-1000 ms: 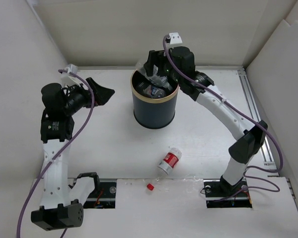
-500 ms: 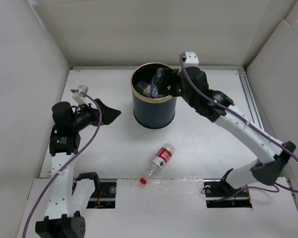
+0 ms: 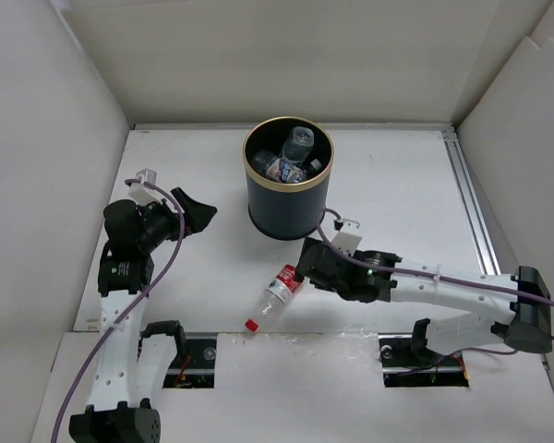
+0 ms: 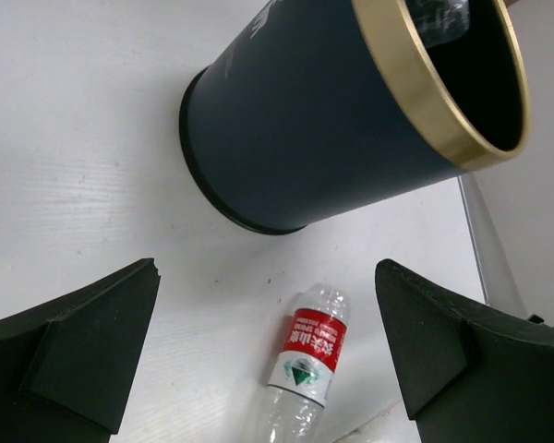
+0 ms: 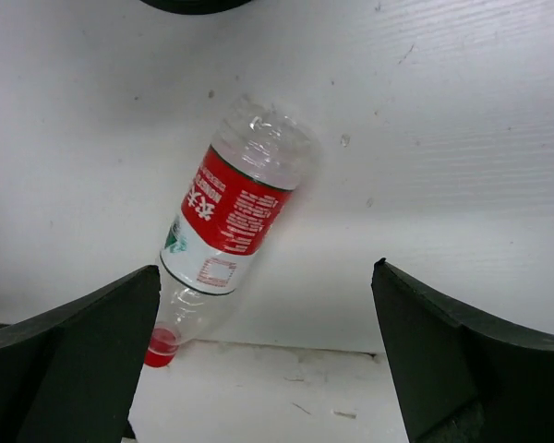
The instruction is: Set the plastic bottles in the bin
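i'm watching the right gripper (image 5: 266,286) hovering low over the last loose bottle (image 5: 229,217), the one with the red label. its jaws are spread wide with nothing between them but air. the bottle is lying on its side on the table (image 3: 397,212), well apart from the bin (image 3: 286,208) and close to the near edge, with its red cap (image 3: 251,325) pointing towards the arm bases. the other bottles (image 3: 295,152) are sitting inside the bin already.

the left gripper (image 3: 196,210) is hanging off to the side, also spread and empty, facing the bin.

to my eye the step in hand is the grasp. in the wrist view the bottle is lying slantwise between the fingers, so i'd be turning the wrist until the jaws are closing square across the labelled middle, not along it or at the thin neck. it is round and light, so it is likely to roll if one finger touches first, and centring before closing is what matters. the squeeze should be gentle, since thin plastic is probably going to buckle. then the lift needs to be clearing the gold rim before letting go.
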### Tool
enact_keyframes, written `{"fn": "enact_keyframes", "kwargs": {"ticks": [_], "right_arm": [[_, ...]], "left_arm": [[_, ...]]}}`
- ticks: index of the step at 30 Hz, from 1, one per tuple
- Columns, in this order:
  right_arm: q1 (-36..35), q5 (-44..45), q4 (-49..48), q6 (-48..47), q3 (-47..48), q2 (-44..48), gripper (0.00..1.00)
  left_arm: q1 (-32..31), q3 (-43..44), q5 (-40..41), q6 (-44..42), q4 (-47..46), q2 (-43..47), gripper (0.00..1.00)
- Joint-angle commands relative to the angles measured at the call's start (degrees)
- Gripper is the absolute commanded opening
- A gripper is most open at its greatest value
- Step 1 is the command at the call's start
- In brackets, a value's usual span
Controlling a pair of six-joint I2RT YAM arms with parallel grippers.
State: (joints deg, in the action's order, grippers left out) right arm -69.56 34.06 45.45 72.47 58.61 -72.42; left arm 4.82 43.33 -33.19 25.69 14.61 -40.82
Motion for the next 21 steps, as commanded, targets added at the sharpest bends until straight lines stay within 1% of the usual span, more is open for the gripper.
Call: {"fn": "enact_keyframes", "kwargs": {"ticks": [1,6,8,9,12,14,19,21], "right_arm": [[-1.0,3.6,-2.4,11.4,-1.0,-0.2,1.0],[-1.0,6.5,-7.3,13.6,-1.9,-4.4,1.0],[-1.0,7.2,-8.0,14.1,-0.3,-6.6,1.0],[-1.0,7.2,-8.0,14.1,1.4,-9.3,1.0],[-1.0,6.5,-5.7,17.3,4.9,-13.5,1.0],[-1.0,5.8,-5.7,18.1,4.9,-16.4,1.0],[-0.5,4.8,-12.8,18.7,4.3,-19.8,1.0],[0.1,4.3,-14.2,19.2,4.3,-22.4,1.0]], "left_arm": [[-0.3,-1.8,-0.8,1.6,-4.2,-0.6,1.0],[-0.3,-2.6,-2.8,1.0,-4.9,-0.6,1.0],[-0.3,-2.6,-3.3,1.0,-4.9,-0.6,1.0],[-0.3,-2.6,-3.3,1.0,-4.9,-1.1,1.0],[-0.3,-3.1,-6.6,0.5,-6.0,-1.1,1.0],[-0.3,-3.1,-8.0,0.0,-6.0,-1.6,1.0],[-0.3,-3.1,-9.4,0.0,-7.1,-1.6,1.0],[-0.3,-3.6,-9.4,0.0,-7.1,-1.6,1.0]]}}
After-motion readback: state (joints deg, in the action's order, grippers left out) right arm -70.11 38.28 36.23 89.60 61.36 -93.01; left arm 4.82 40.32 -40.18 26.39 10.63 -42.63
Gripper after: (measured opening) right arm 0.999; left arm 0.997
